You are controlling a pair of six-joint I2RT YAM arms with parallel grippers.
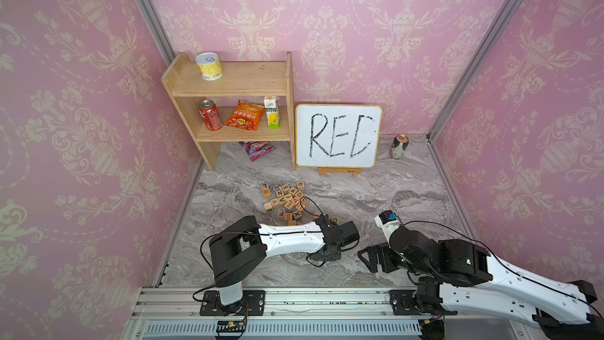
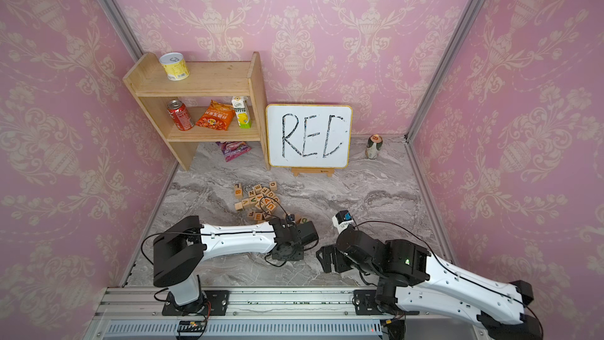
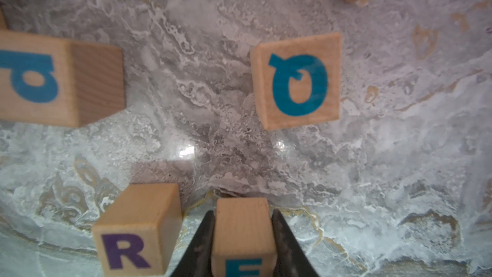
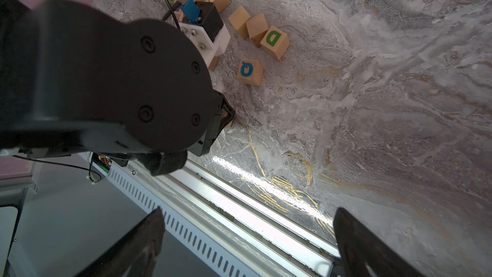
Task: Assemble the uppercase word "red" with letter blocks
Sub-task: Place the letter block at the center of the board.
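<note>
In a top view, the left arm (image 1: 294, 238) reaches to the near side of the block pile (image 1: 286, 201). The right claw (image 1: 369, 258) is spread wide, well apart from the pile.

Left wrist: the left claw (image 3: 243, 215) is clenched on the E block (image 3: 242, 233) (blue letter). The R block (image 3: 135, 227) sits just outside one finger, with the Q block (image 3: 298, 81) ahead.

Right wrist: the D block (image 4: 274, 39) lies far ahead of the right claw, near the Q block.

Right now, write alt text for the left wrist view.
The left gripper is shut on the blue E block, beside the purple R block. A blue Q block and a blue P block lie farther off on the grey marble table.
</note>
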